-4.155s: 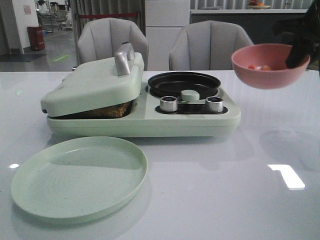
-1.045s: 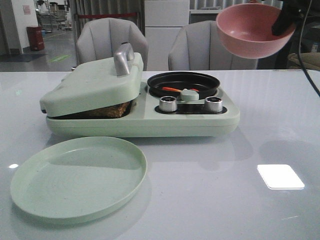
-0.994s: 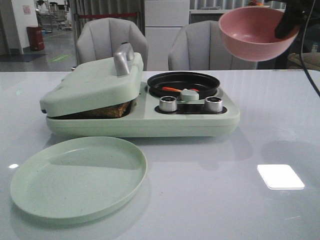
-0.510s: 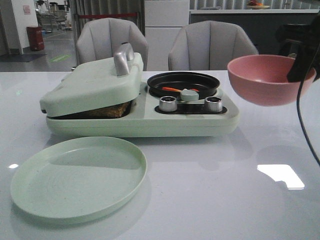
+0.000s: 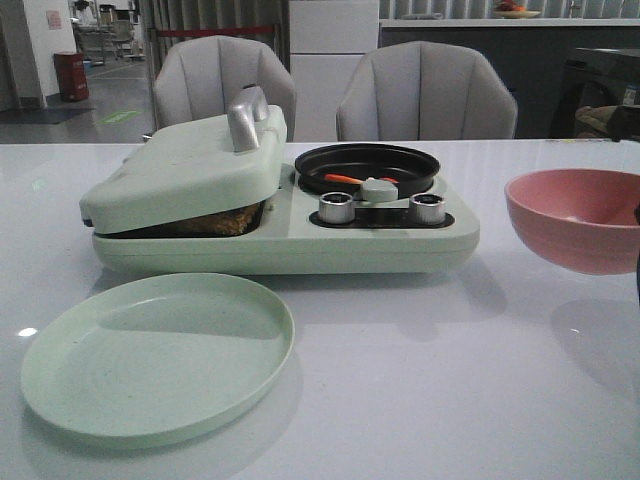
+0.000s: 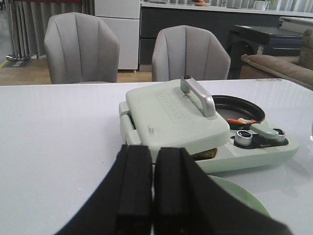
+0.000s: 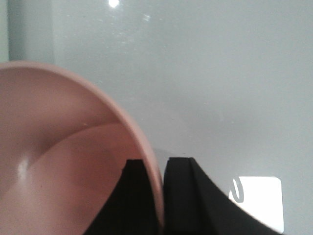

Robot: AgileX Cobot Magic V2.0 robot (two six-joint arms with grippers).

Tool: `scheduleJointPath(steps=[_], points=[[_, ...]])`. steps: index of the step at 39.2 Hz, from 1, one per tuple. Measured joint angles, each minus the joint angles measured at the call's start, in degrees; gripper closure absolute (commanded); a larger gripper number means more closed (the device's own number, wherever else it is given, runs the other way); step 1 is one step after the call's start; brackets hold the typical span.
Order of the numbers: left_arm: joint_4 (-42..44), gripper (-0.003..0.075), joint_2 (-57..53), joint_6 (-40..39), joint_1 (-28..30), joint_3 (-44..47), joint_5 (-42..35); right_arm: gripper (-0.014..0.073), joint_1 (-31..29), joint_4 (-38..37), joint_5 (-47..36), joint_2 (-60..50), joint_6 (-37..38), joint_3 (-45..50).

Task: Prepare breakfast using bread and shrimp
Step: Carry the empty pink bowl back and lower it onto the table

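Shrimp (image 5: 343,179) lies lengthwise left-right in the black pan (image 5: 367,166); right end effector (image 7: 159,196) pinches the pink bowl (image 5: 575,218) rim.

- A glossy white bench (image 5: 400,400) fills the foreground, its surface mirroring pale patches of overhead light.
- Two grey padded chairs stand behind it, one at 11 o'clock (image 5: 225,85), the other at 1 o'clock (image 5: 425,90).
- Between them, farther back, is a white cabinet (image 5: 333,60).
- A dark counter (image 5: 560,50) runs along the back at 2 o'clock.
- At 10 o'clock, a grey floor (image 5: 95,110) leads away past a red bin (image 5: 72,76) and grey curtains (image 5: 215,18).
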Motion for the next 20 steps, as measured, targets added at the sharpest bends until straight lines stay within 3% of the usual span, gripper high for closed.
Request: scheduleJointPath(steps=[16, 20], points=[[0.0, 0.0607, 0.0, 0.0, 0.0, 0.0, 0.0, 0.0456, -0.8, 0.1, -2.8, 2.4, -0.1, 0.2], [0.0, 0.0607, 0.0, 0.0, 0.0, 0.0, 0.0, 0.0424, -0.8, 0.1, -3.3, 3.2, -0.1, 0.2]])
